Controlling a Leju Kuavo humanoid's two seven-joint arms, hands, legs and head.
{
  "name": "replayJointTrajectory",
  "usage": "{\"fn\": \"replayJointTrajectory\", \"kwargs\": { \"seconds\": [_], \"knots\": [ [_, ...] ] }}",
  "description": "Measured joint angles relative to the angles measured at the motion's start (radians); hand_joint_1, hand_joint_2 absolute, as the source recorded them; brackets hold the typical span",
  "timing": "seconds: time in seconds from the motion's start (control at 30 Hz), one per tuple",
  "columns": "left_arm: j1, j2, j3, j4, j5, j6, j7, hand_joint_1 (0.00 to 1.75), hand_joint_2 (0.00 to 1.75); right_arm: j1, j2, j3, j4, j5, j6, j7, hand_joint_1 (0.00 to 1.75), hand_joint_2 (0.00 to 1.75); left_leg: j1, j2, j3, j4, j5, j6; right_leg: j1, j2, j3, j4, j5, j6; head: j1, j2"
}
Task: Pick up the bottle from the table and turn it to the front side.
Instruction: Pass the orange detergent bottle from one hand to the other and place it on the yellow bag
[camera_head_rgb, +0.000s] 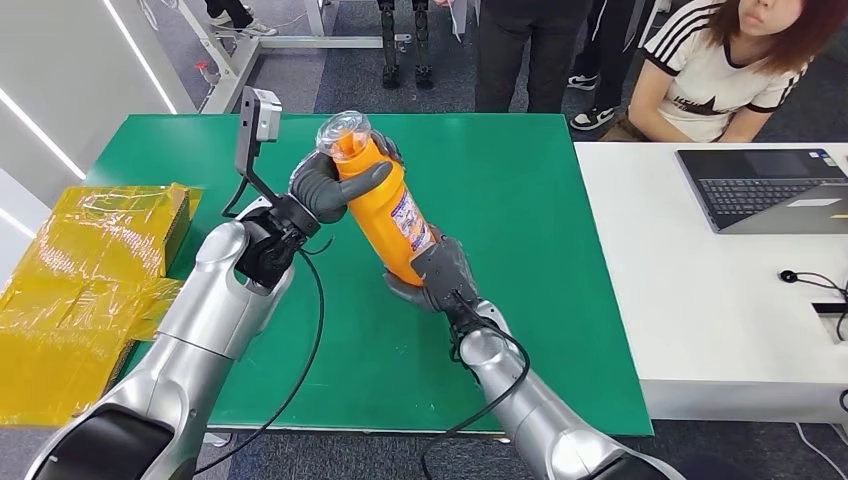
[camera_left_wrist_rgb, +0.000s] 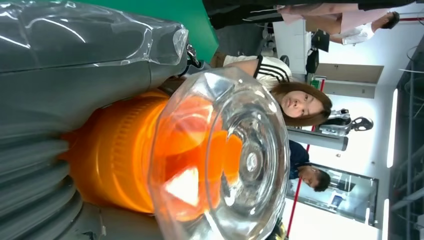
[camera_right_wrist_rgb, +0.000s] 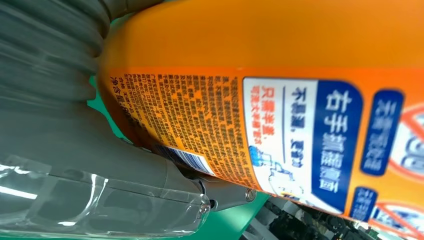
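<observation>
An orange bottle (camera_head_rgb: 385, 205) with a clear cap (camera_head_rgb: 342, 130) is lifted above the green table (camera_head_rgb: 540, 200), tilted with its cap toward the far left. My left hand (camera_head_rgb: 330, 185) grips its upper part just below the cap. My right hand (camera_head_rgb: 435, 272) holds its base from below. In the left wrist view the clear cap (camera_left_wrist_rgb: 225, 155) and orange neck (camera_left_wrist_rgb: 117, 160) sit right against my left hand (camera_left_wrist_rgb: 45, 100). In the right wrist view the bottle's printed label (camera_right_wrist_rgb: 280, 130) with small text and a barcode faces the camera, with my right hand (camera_right_wrist_rgb: 65, 150) wrapped around the base.
Yellow-wrapped packages (camera_head_rgb: 85, 280) lie at the table's left edge. A white desk (camera_head_rgb: 700, 300) with a laptop (camera_head_rgb: 765, 185) stands to the right. A seated person (camera_head_rgb: 735, 65) and standing people are behind the table.
</observation>
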Motion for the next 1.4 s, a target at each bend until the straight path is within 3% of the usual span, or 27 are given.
{"fn": "replayJointTrajectory", "kwargs": {
  "seconds": [0.13, 0.27, 0.8, 1.03, 1.3, 1.4],
  "knots": [
    [-0.003, 0.005, -0.006, 0.010, 0.029, -0.001, -0.003, 1.75, 1.75, -0.001, -0.003, -0.018, 0.001, -0.041, 0.026, -0.012, 1.40, 1.75, 0.000, 0.000, 0.000, 0.000, 0.000, 0.000, 0.000, 0.000, 0.000, 0.000, 0.000, 0.000, 0.000, 0.000],
    [-0.005, 0.007, -0.016, 0.015, 0.029, 0.001, -0.013, 1.75, 1.75, -0.001, -0.005, -0.030, 0.000, -0.064, 0.049, -0.016, 0.00, 1.75, 0.000, 0.000, 0.000, 0.000, 0.000, 0.000, 0.000, 0.000, 0.000, 0.000, 0.000, 0.000, 0.000, 0.000],
    [-0.022, 0.009, -0.022, 0.055, -0.041, 0.027, -0.074, 1.75, 1.75, 0.055, -0.039, -0.076, -0.108, -0.149, 0.119, -0.022, 0.00, 1.75, 0.000, 0.000, 0.000, 0.000, 0.000, 0.000, 0.000, 0.000, 0.000, 0.000, 0.000, 0.000, 0.000, 0.000],
    [-0.083, 0.021, -0.038, 0.096, -0.391, 0.205, -0.175, 1.75, 1.75, 0.147, -0.083, -0.097, -0.269, -0.199, 0.170, -0.015, 0.00, 1.75, 0.000, 0.000, 0.000, 0.000, 0.000, 0.000, 0.000, 0.000, 0.000, 0.000, 0.000, 0.000, 0.000, 0.000],
    [-0.139, 0.031, -0.074, 0.123, -0.581, 0.290, -0.204, 1.75, 1.75, 0.212, -0.111, -0.097, -0.406, -0.208, 0.183, -0.004, 0.00, 1.75, 0.000, 0.000, 0.000, 0.000, 0.000, 0.000, 0.000, 0.000, 0.000, 0.000, 0.000, 0.000, 0.000, 0.000],
    [-0.161, 0.034, -0.100, 0.136, -0.727, 0.348, -0.217, 1.75, 1.75, 0.237, -0.117, -0.096, -0.452, -0.209, 0.198, -0.005, 0.00, 1.75, 0.000, 0.000, 0.000, 0.000, 0.000, 0.000, 0.000, 0.000, 0.000, 0.000, 0.000, 0.000, 0.000, 0.000]
  ]
}}
